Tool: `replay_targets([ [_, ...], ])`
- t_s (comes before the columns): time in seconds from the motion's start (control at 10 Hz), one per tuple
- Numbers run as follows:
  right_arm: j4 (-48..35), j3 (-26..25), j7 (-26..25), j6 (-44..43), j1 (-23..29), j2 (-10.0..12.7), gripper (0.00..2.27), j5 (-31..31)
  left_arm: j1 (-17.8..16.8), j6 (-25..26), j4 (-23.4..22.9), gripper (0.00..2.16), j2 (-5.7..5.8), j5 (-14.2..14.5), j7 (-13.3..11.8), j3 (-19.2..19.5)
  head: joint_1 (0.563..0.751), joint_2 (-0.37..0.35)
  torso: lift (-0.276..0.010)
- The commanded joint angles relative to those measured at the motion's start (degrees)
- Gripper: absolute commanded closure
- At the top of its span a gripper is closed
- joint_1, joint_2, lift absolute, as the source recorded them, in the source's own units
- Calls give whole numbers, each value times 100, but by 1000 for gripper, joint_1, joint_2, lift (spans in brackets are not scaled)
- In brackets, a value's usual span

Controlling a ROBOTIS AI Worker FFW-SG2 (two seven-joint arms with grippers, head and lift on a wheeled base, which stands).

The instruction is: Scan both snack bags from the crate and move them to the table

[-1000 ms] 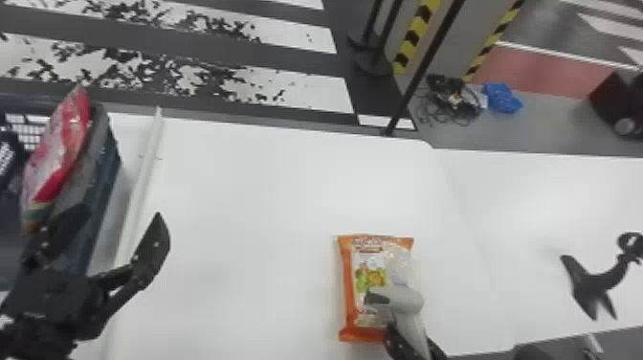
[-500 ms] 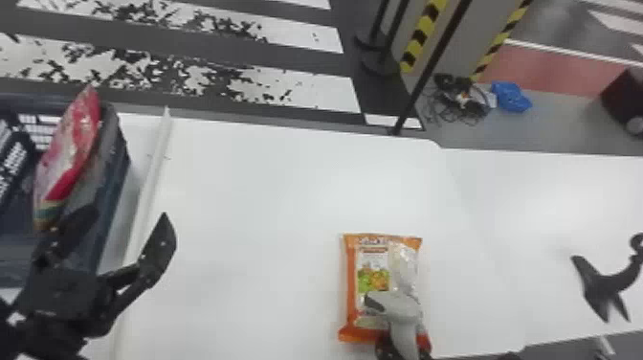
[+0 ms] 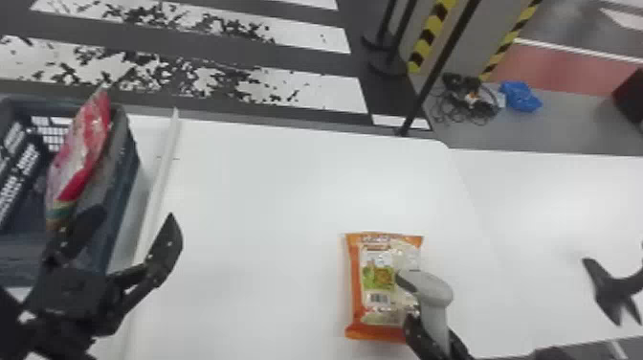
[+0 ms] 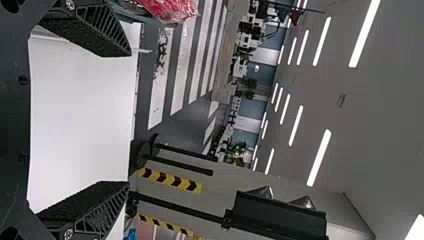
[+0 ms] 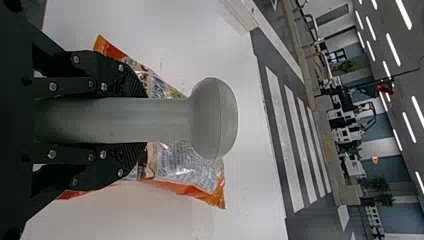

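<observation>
- Orange snack bag (image 3: 378, 277): lies flat on the table (image 3: 268, 191), printed face up. Clock directions refer to the head view; 12 o'clock points away from the robot.
- Scanner (image 3: 428, 289), change: its head has shifted toward 2 o'clock relative to the orange snack bag. In the earlier frames it overlapped the bag's lower middle; it now overlaps the 4 o'clock edge and projects past it.
- Right gripper (image 3: 434, 330), change: has travelled with the scanner, toward 2 o'clock.
- Right gripper, pose: enters from 5 o'clock; fingers closed on the scanner's handle, one on each side. Scanner head points outward from the fingertips, its dark nose toward 10 o'clock. The right wrist view shows the orange snack bag beyond the handle.
- Red snack bag (image 3: 83, 148): inside the crate (image 3: 125, 191), at 10 o'clock from the orange snack bag. Stands tilted against the crate's 3 o'clock wall, upper end above the rim.
- Left gripper (image 3: 135, 214), pose: at 9 o'clock from the orange snack bag, fingers spread wide and directed toward 12 to 1 o'clock. One finger overlaps the crate wall near the red snack bag's lower end; contact cannot be determined.
- White strip (image 3: 165, 167): on the table, just beside the crate at its 3 o'clock side.
</observation>
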Motion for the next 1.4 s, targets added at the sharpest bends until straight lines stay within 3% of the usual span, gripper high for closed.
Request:
replay_targets([
  [0.0, -162, -378, 36, 412, -187, 5, 2243, -192, 5, 0, -18, 76, 0, -7, 0, -9, 695, -281, -87],
  [0.2, -162, -976, 80, 1449, -724, 5, 2243, -561, 31, 123, -80, 76, -9, -24, 0, -9, 695, -328, -87],
  [0.3, -153, -1187, 80, 1836, -1031, -88, 2243, -578, 49, 141, -80, 76, -18, -24, 0, -9, 695, -350, -87],
  [0.4, 23, -1310, 185, 2310, -1427, -343, 2243, -517, 57, 141, -71, 76, -18, -50, 0, -18, 695, -350, -87],
  [0.8, 1552, -1073, 256, 2328, -2516, -1310, 2243, 142, 49, 404, -80, 76, -97, -305, 70, -35, 695, -350, -87],
  [1.0, 2352, -923, 265, 2064, -2868, -1617, 2243, 327, 75, 440, -89, 76, -141, -349, 97, 0, 695, -350, -87],
  [1.3, 2906, -888, 238, 1906, -3149, -1872, 2243, 520, 75, 440, -106, 76, -194, -455, 114, -71, 695, -350, -87],
])
